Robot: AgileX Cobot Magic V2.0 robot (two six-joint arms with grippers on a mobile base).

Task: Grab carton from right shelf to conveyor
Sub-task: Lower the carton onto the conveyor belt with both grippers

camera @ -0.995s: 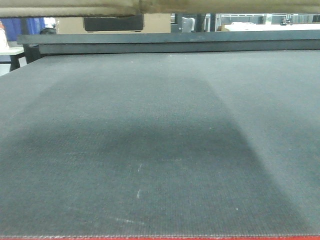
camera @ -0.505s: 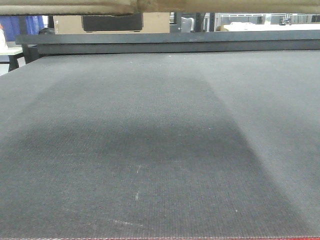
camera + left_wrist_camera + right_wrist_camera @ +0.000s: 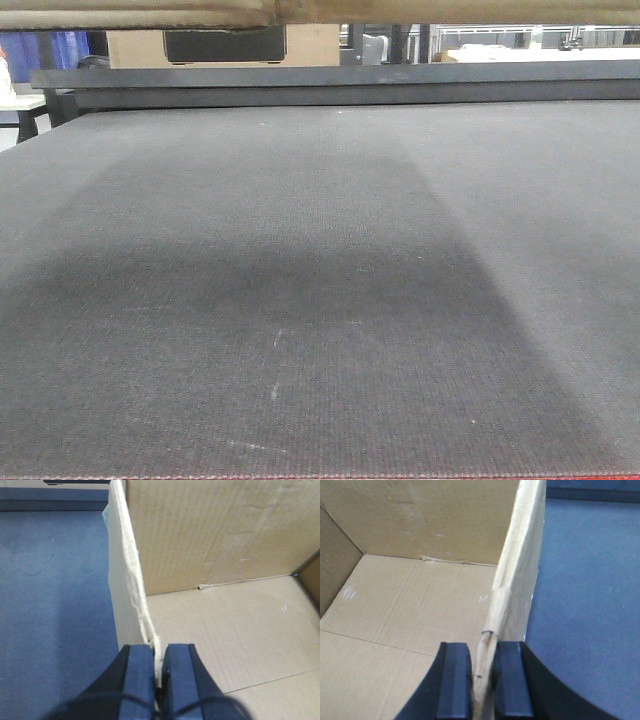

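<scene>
so the left gripper (image 3: 156, 662) is clamped on one wall of the carton (image 3: 215, 535), right gripper (image 3: 482, 662) pinching the opposite wall, all over the conveyor (image 3: 320, 300).

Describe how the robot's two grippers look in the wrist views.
The left gripper has two flat, block-shaped fingers, matte navy-black with squared tips, widening into a rounded black body. Thin dark wires loop across its base. The right gripper looks the same: two dark rectangular fingers on a curved black body, with no wires visible. No markings show on either.
</scene>
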